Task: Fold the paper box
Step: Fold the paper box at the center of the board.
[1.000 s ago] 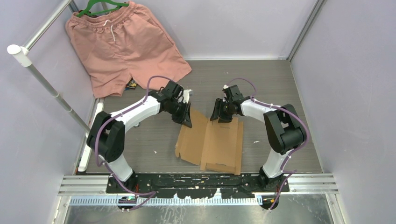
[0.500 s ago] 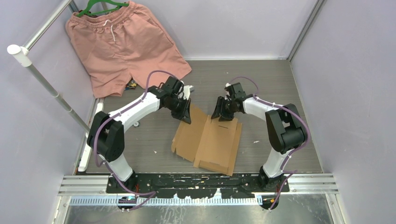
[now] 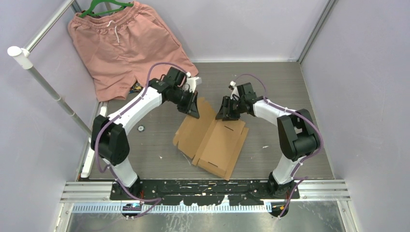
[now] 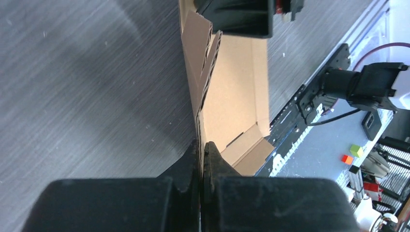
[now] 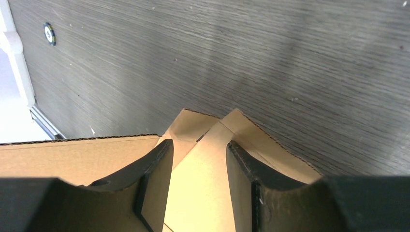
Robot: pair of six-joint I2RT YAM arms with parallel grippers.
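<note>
Pink shorts (image 3: 128,46) on a green hanger (image 3: 106,5) hang well off to the far-left of the L gripper (image 3: 194,110), clear of the work and not part of the job. A small round disc (image 3: 140,128) lies on the table (image 3: 290,87), left of that gripper and nearer the bases, apart from everything.

L gripper: jaws shut tight on the paper box (image 3: 212,142), pinching its far-left flap by the edge. In the wrist view the fingers (image 4: 186,164) sandwich the corrugated edge, w/ the sheet running straight away from the tips. The flap looks tilted up from the rest of the sheet, tho hard to be sure. Prob. held so to steer or raise the flap along its crease; a thin-edge pinch gives control w/o crushing the panel.

Box: flat die-cut sheet, mostly unfolded, lying skewed btwn the two grippers and stretching from them back toward the arm bases. Folding looks barely started.

R gripper (image 3: 223,112): jaws part-way apart, nothing pinched btwn them that I can see. It sits at the sheet's far-right edge. Its wrist view shows bare cardboard in the gap btwn the fingers (image 5: 241,179) and a raised flap edge just outside one finger. Whether the tips touch the sheet, can't tell. Likely there to pin the panel while L works.

Room: bare table beyond and right of the R gripper, plenty for swinging a flap. The grippers are near each other, so little slack btwn them. The sheet's near corner reaches the base plate's edge.
</note>
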